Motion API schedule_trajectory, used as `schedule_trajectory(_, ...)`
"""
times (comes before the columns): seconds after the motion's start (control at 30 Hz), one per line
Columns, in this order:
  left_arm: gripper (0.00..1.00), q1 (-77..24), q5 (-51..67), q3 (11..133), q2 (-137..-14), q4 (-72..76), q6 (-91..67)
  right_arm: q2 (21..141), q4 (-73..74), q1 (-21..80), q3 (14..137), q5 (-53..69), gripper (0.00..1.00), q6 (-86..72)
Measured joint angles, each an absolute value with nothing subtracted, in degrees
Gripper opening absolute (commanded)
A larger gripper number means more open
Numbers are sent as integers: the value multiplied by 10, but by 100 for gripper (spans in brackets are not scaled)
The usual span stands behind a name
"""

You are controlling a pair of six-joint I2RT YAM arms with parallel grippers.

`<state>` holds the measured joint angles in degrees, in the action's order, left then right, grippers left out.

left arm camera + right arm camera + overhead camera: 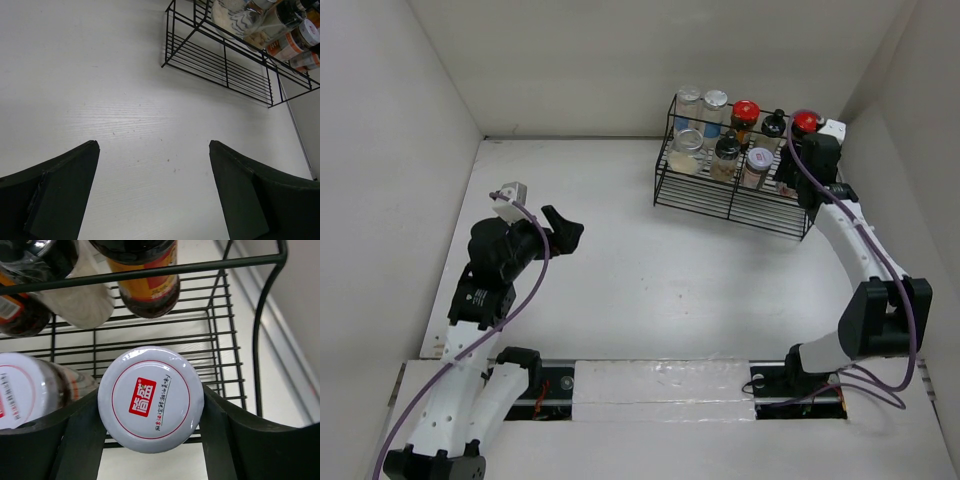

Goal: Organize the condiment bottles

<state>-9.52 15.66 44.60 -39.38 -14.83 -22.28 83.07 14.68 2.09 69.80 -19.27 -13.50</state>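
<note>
Several condiment bottles stand in the black wire rack point(692, 203) at the back right: silver-lidded clear jars point(715, 101), red-lidded dark bottles point(746, 110), black-capped ones point(726, 147) and a white-lidded jar point(758, 157). My right gripper point(150, 393) is inside the rack's right end, shut on another white-lidded jar point(151, 399) with a red logo, its fingers point(82, 440) pressed on both sides of the lid. In the top view my own wrist point(819, 158) hides that jar. My left gripper point(566, 228) is open and empty over bare table, far left of the rack.
In the right wrist view a second white-lidded jar point(17, 390) stands just left of the held one, and a dark bottle with a yellow label point(147, 275) stands behind. The rack's end wire point(257, 330) is close on the right. White walls enclose the table.
</note>
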Motion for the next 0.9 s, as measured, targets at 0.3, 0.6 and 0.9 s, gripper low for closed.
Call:
schedule_trajectory(0.3,95,-95,157,446,-394,-148,-221,827,136,16,705,-177,100,-147)
schedule_trajectory(0.6,100,-95,149,446,-371,-148,-218,632,110,70,697,-151,100,-147)
schedule_trajectory(0.9,100,-95,135,446,-294,-130,-221,371,59,214,552,24,100,-145)
